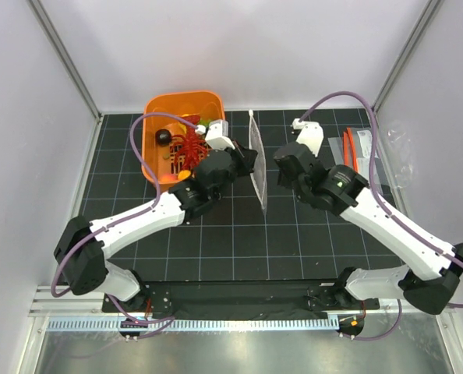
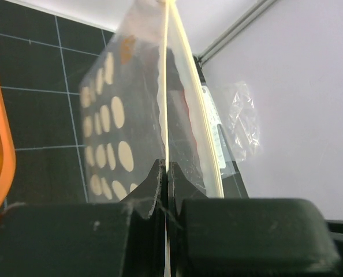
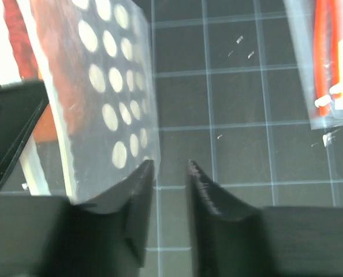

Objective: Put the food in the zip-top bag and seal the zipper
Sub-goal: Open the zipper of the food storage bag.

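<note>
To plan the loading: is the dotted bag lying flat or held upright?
Upright. From above, the zip-top bag shows as a thin edge; the left gripper is shut on its rim.

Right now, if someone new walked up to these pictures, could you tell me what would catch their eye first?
The clear dotted zip-top bag is held up on edge over the middle of the table, pinched in the shut left claw, while the right claw hangs open just beside it, holding nothing. At the back left, the bright orange basket holds the red lobster.
</note>
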You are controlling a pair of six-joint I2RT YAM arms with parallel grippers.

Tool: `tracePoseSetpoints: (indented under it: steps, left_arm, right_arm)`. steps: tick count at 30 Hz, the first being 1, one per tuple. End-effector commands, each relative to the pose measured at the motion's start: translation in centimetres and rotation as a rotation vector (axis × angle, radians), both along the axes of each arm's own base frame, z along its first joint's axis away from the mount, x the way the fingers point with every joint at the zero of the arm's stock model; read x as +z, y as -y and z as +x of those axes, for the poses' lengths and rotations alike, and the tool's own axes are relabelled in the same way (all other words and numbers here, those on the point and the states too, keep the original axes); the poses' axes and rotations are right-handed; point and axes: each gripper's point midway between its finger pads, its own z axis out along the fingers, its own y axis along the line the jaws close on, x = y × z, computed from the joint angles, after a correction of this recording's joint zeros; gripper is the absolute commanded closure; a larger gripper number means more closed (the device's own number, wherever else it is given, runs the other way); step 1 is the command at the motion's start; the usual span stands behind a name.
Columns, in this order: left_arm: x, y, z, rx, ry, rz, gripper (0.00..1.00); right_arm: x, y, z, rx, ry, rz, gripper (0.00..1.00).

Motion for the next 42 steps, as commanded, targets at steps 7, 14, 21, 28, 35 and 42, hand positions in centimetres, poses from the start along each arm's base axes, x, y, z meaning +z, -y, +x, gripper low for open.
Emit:
tracePoseSetpoints:
  steps: [7,14,21,28,35,42]
  left_arm:
    - [4.5,-1.4,-0.9,-0.108,0.096,0.033,1.0]
    - [5.7,-1.0,-0.6,-0.121,0.156,0.046,1.0]
    - [3.8,-1.8,-1.3,-0.124,0.121,0.088,1.0]
    - [2.9,-1.9,-1.4,-0.139,0.118,0.129,1.0]
    - [2.4,-2.0,-1.6,-0.151,0.13,0.146,1.0]
    - [0.1,-2.2,-0.9,-0.151,0.039,0.108,1.0]
  right_arm:
    - [3.8,-4.8,-1.3,0.139,0.033,0.377,0.44]
    - [5.8,-5.8,-0.5,0.213,0.059,0.309,0.41]
    - [4.6,-7.5,0.8,0.237,0.028,0.263,0.44]
    - [1.9,-8.3,1.9,0.241,-0.012,0.219,0.45]
    - [-1.8,-4.2,3.4,0.07,-0.098,0.102,0.69]
    - [-0.6,0.8,4.5,-0.106,-0.122,-0.135,0.99]
